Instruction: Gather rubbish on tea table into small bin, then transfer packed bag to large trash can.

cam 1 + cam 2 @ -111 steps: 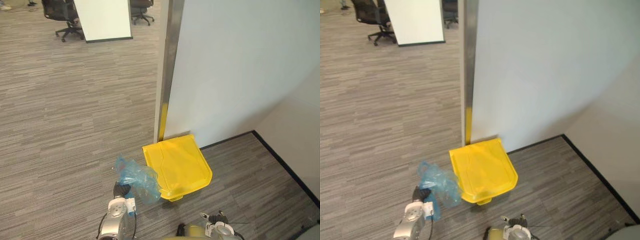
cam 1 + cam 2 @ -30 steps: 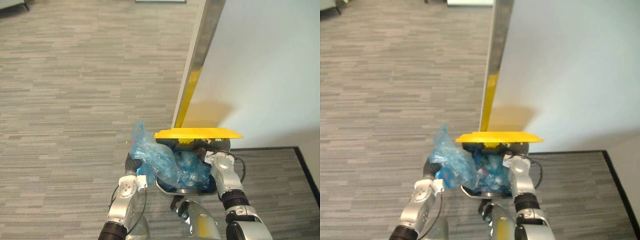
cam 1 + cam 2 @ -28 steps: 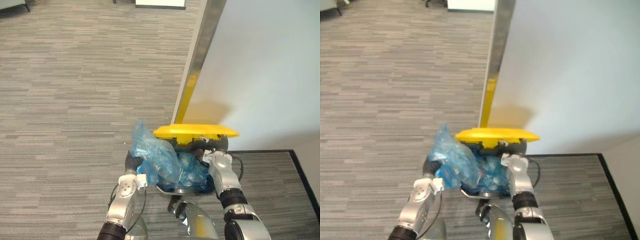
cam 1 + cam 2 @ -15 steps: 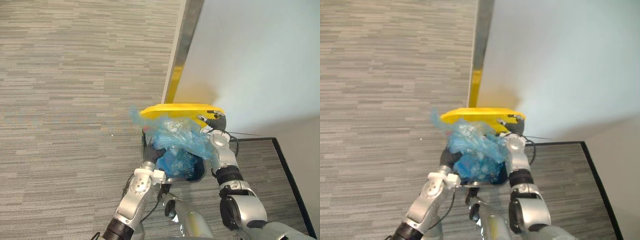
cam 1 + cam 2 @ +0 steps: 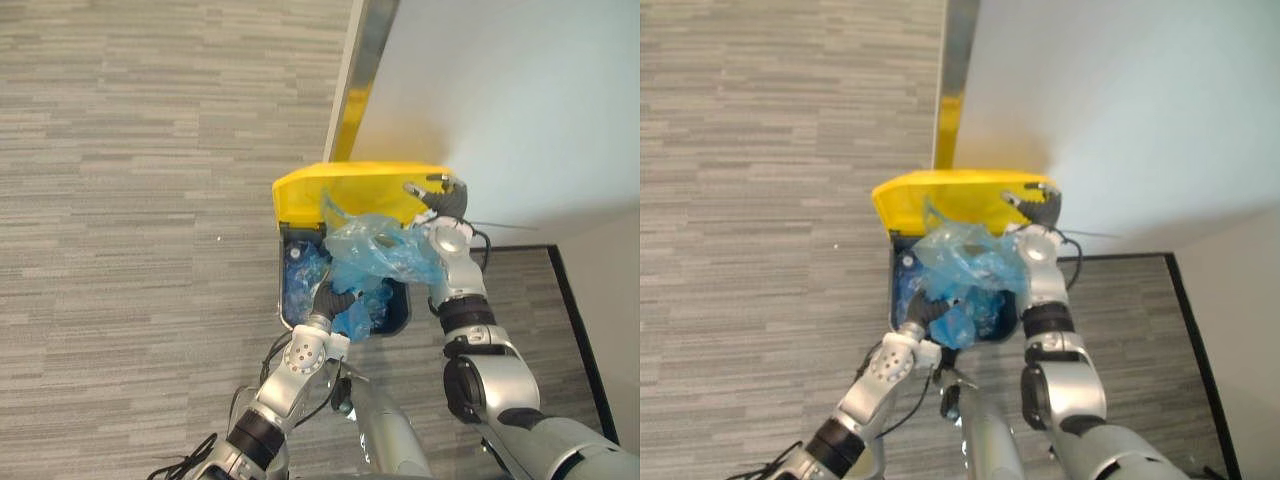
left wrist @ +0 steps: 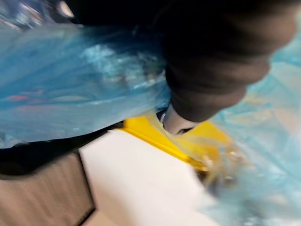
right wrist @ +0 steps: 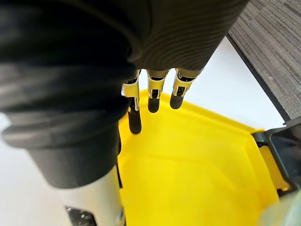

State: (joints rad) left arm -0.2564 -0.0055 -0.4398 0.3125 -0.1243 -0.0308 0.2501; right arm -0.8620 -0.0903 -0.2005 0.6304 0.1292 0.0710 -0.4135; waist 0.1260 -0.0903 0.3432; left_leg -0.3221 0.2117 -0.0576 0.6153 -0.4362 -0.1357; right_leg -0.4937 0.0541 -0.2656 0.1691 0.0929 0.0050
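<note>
Blue plastic bag (image 5: 385,245) is hanging just over the open trash can (image 5: 281,295), and we are seeing the left robot hand (image 5: 333,298) clutching its gathered end. The right robot hand (image 5: 443,200) is pressing straight fingers (image 7: 153,96) against the raised yellow lid (image 5: 340,190), close to the white wall (image 5: 520,100).

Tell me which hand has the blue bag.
The left hand, curled round the blue bag above the open trash can; the right hand holds nothing, its straight fingers resting against the raised yellow lid.
</note>
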